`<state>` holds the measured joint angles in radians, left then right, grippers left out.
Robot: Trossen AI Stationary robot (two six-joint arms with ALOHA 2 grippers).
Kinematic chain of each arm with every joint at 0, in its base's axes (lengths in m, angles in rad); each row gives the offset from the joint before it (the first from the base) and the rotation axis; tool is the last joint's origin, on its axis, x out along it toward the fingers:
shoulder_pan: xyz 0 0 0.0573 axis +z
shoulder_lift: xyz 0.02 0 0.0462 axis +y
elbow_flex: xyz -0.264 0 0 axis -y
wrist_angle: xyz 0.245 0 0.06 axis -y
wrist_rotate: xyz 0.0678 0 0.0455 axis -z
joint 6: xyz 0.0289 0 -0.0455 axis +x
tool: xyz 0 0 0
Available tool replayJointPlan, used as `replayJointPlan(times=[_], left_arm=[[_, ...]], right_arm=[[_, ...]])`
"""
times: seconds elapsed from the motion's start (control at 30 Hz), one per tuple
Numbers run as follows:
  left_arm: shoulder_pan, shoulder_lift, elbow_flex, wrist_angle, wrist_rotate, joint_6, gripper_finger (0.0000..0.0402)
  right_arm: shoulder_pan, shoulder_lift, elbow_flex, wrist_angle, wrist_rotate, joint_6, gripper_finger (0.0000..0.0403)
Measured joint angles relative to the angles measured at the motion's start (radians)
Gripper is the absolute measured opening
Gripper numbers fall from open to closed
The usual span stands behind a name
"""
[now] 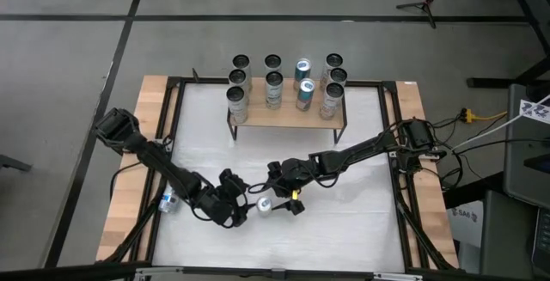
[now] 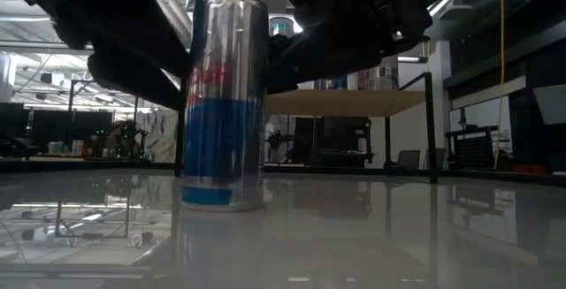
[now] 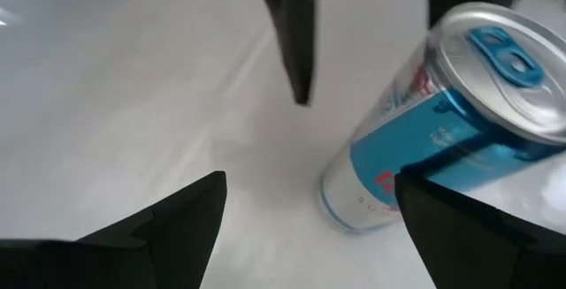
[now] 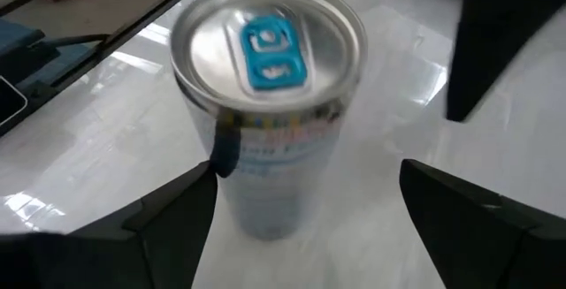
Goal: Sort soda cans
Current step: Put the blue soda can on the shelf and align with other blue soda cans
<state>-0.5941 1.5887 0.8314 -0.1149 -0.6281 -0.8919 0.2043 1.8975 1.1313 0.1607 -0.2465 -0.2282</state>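
Two dark two-finger hands meet low in the middle of the high view, both with fingers spread wide and holding nothing. The left hand (image 1: 243,205) sits just left of a slim silver soda can with a blue label and blue tab (image 1: 265,204), which stands upright on the glossy white table (image 1: 344,229). The right hand (image 1: 284,197) sits just to the can's upper right; its wrist view looks down on the can's lid between the parted fingers (image 4: 168,223). Neither hand clearly touches the can. Toward the top centre of the high view, ten more slim silver cans (image 1: 273,88) stand in rows on a small wooden shelf (image 1: 288,116), two of them with blue tops.
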Motion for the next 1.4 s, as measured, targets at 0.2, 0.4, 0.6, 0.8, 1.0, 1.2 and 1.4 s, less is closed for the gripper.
replayJointPlan(times=[0.2, 0.4, 0.6, 0.8, 1.0, 1.2, 1.4], left_arm=[[-0.024, 0.0, 0.0, 0.008, 0.043, -0.047, 0.0334], [-0.044, 0.0, 0.0, 0.007, 0.047, -0.052, 0.0334], [-0.05, 0.0, 0.0, 0.003, 0.045, -0.052, 0.0334], [-0.05, 0.0, 0.0, -0.006, 0.044, -0.052, 0.0334], [-0.05, 0.0, 0.0, -0.005, 0.044, -0.052, 0.0334], [-0.05, 0.0, 0.0, -0.005, 0.044, -0.069, 0.0334], [-0.05, 0.0, 0.0, -0.007, 0.044, -0.069, 0.0334]], right_arm=[[-0.003, 0.0, 0.0, -0.035, 0.035, 0.0, 0.0348], [-0.003, 0.0, 0.0, -0.045, 0.12, 0.042, 0.0348], [-0.003, -0.008, 0.0, -0.069, 0.113, 0.041, 0.0348], [-0.002, -0.071, 0.0, -0.157, 0.104, 0.041, 0.0348], [-0.001, -0.136, 0.0, -0.208, 0.072, 0.051, 0.0348], [-0.001, -0.18, 0.0, -0.218, 0.015, 0.159, 0.0348], [0.006, -0.219, 0.0, -0.206, -0.036, 0.326, 0.0348]])
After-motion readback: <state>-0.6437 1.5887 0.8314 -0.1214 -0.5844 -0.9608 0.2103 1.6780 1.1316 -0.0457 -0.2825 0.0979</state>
